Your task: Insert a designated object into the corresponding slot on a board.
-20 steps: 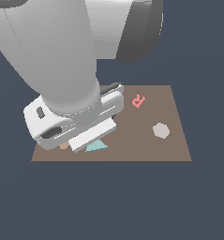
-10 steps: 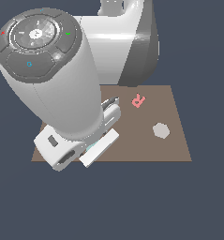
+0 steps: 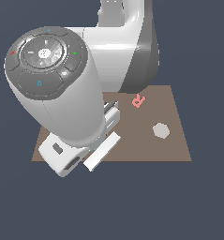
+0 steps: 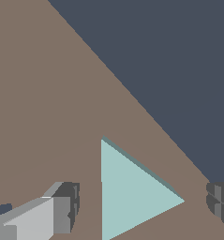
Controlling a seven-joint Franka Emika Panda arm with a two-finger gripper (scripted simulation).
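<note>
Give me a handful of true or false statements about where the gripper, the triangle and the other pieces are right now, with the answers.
1. The light-teal triangle lies between the open gripper's fingers. True.
2. The grey hexagon is held in the gripper. False: it lies on the brown board.
3. The triangle shows in the exterior view. False: the arm hides it.
4. A pink piece lies on the board. True.

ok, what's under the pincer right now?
The teal triangle lies flat on the brown board, between the open pincer fingers. In the exterior view the arm covers it.
</note>
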